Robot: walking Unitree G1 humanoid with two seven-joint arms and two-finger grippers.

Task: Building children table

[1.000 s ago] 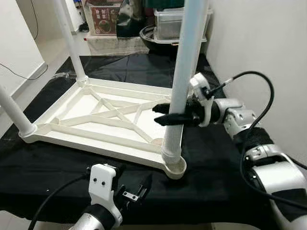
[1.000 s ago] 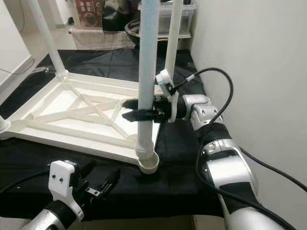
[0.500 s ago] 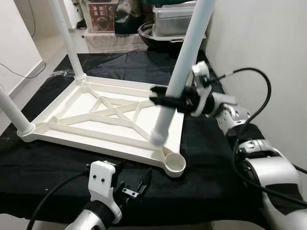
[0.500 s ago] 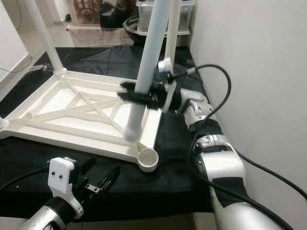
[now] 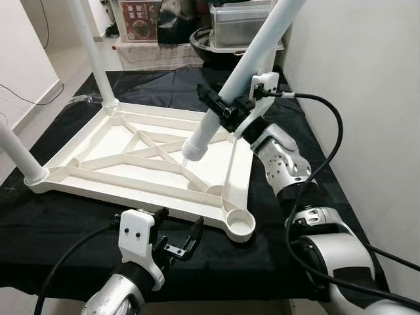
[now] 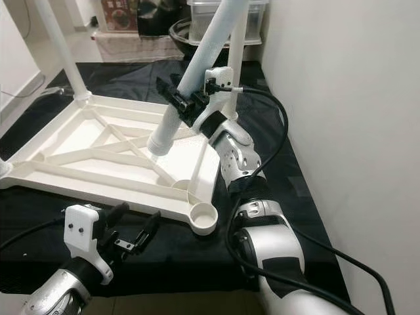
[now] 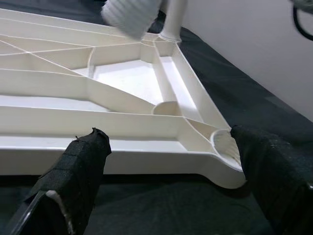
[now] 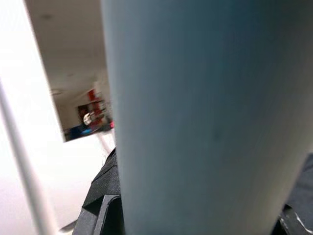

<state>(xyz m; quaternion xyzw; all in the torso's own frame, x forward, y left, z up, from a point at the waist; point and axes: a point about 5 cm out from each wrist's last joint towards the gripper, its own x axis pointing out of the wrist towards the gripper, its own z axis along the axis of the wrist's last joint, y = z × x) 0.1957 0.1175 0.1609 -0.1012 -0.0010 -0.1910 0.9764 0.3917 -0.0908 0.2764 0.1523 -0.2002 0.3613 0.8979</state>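
On a black cloth (image 5: 85, 230), a white plastic tabletop (image 5: 131, 164) is laid upside down, its ribbed underside facing up. Three legs are seen standing upright in its corner sockets: a far-left leg (image 5: 92, 52), a near-left leg (image 5: 16, 154) and a far-right leg (image 6: 237, 52). The near-right corner socket (image 5: 240, 225) is seen open, with nothing in it.

Above the tabletop, the right gripper (image 5: 223, 108) is clenched around the loose leg (image 5: 256, 52), gripping it not far above its lower end. The leg is held tilted, its upper part leaning away past the gripper toward the wall (image 5: 367, 85) and its threaded end (image 5: 193, 152) hanging below and to the left of the gripper, over the ribs and apart from them. The open socket lies well below the gripper, nearer the robot. In the right wrist view the pale leg (image 8: 195, 117) is pressed close against the camera.

Near the front edge of the cloth, the left gripper (image 5: 177, 243) is held low with its fingers (image 7: 73, 171) spread apart and nothing between them. Just beyond it lie the tabletop's near rim and the open socket (image 7: 226, 147). Behind the table, a clear storage box (image 5: 243, 23) and a dark bowl (image 5: 210, 46) are seen.
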